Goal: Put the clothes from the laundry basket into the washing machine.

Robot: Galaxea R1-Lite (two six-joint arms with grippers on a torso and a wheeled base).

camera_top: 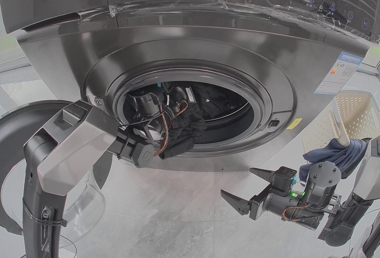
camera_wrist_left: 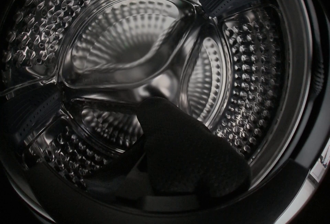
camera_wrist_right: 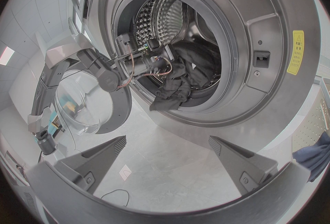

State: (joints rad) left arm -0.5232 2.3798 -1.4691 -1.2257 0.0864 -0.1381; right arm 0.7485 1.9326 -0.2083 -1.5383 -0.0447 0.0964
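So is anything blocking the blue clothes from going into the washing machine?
The door is open, but the left arm reaches into the washing machine and fills part of the opening. A black cloth also hangs over the lower rim.

A garment (camera_top: 186, 132) lies in the washing machine (camera_top: 253, 52) mouth (draped over its lip). Around it: door (camera_top: 12, 140) at 8 o'clock, right hand (camera_top: 236, 181) at 5, laundry basket (camera_top: 352, 112) at 3.

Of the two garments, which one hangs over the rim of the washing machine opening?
The black garment, draped over the lower rim and partly outside. The blue garment lies in the laundry basket instead.
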